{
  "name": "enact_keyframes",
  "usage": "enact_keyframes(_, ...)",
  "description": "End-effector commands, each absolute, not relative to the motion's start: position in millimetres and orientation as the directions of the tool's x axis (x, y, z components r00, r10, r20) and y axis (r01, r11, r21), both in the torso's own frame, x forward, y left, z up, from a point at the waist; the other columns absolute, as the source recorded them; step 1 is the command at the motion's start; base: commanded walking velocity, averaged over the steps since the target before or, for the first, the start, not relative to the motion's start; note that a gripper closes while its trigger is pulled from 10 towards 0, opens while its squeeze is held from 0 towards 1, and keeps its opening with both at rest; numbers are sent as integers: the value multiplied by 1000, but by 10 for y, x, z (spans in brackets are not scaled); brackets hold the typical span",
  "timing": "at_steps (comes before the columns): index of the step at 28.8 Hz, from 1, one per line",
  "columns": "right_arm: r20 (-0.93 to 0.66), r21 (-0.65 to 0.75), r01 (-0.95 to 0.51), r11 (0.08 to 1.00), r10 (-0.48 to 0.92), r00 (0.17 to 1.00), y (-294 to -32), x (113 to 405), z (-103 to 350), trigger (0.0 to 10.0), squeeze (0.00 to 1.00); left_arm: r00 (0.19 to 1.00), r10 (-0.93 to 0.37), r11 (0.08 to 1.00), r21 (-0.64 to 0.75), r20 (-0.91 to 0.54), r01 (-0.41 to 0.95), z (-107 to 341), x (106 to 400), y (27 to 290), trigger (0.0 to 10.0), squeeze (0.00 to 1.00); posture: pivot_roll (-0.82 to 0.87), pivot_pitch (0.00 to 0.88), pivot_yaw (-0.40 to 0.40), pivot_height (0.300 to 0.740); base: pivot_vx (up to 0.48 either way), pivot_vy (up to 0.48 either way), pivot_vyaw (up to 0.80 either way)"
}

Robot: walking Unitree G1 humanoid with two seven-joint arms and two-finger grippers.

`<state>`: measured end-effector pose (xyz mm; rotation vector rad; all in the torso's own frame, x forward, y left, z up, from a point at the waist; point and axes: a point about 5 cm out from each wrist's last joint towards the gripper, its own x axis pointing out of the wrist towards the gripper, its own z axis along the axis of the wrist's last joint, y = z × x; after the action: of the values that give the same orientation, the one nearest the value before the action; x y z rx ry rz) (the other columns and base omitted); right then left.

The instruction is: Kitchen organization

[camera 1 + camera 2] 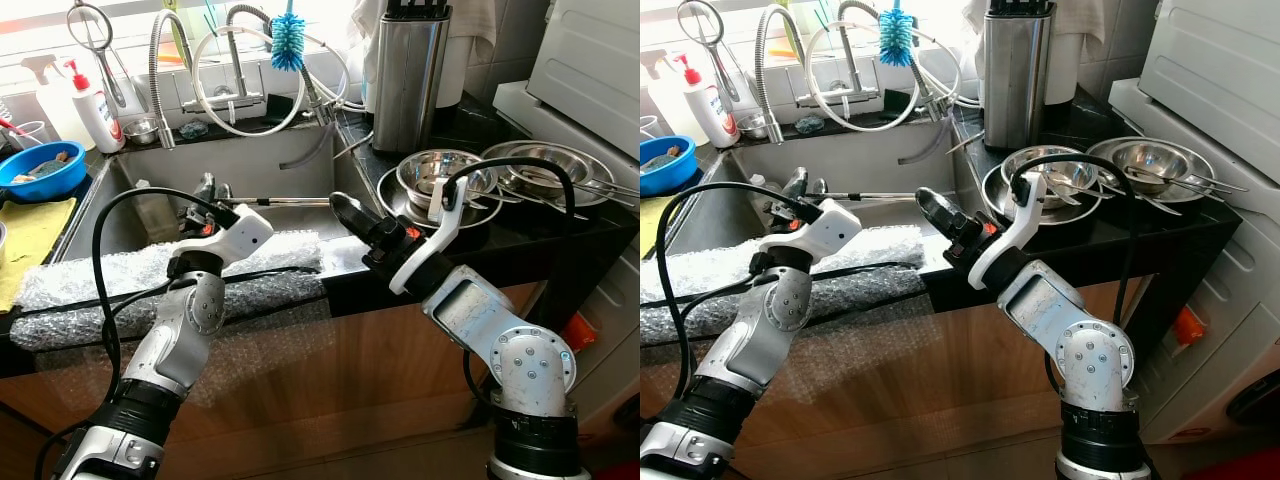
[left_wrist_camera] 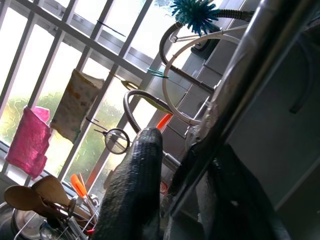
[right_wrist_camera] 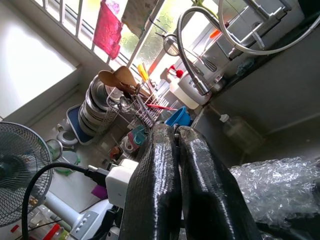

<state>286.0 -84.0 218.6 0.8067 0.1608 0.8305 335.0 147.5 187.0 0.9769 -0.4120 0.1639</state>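
On the far left, a blue bowl sat on the counter beside the sink, with a soap bottle behind it. The left gripper was over the sink, its fingers clamped on one end of a long metal rod that lay level across the basin. The rod looked hard, stiff and shiny, so it was likely slippery, and probably light too. Held by one end like this, it could tip or twist, so a hold nearer its middle would seem steadier. Bubble wrap lay along the front edge of the sink (soft stuff, good for things that bump). The right gripper sat just beside the rod's other end, its two fingers pressed together with nothing between them. Past it, on the dark counter, were steel bowls stacked and nested with spoons in them. They looked hard and slick, would clang, and were best taken by the rim. A tall steel knife block stood behind them.
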Motion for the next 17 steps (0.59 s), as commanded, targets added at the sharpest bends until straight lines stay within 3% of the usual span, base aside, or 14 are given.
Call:
enact_keyframes(1,176,672,-613,416,714,678,-821,2849,2226,10000,0,911,-49,534,782,409,-322,1894,3366,1514,0,0,19,0,85,740,0,0,0)
enact_keyframes(6,178,660,-606,444,691,700,-843,2884,2231,10000,0,911,-52,532,784,408,-320,1894,3365,1513,0,0,21,0,86,740,0,0,0)
enact_keyframes(11,162,665,-544,512,612,774,-922,2997,2207,10000,0,908,-57,532,782,416,-325,1903,3363,1509,0,0,22,0,86,740,0,0,0)
enact_keyframes(12,162,673,-537,509,606,779,-934,3004,2202,10000,118,908,-56,532,782,416,-325,1903,3363,1509,0,0,23,0,85,740,0,0,0)
enact_keyframes(13,162,678,-532,507,602,782,-942,3009,2198,10000,1000,908,-56,533,782,415,-325,1902,3362,1509,0,0,23,0,85,740,0,0,0)
enact_keyframes(17,156,683,-513,519,583,797,-967,3024,2189,10000,1000,909,-55,533,782,414,-324,1900,3362,1511,0,0,21,0,85,740,0,0,0)
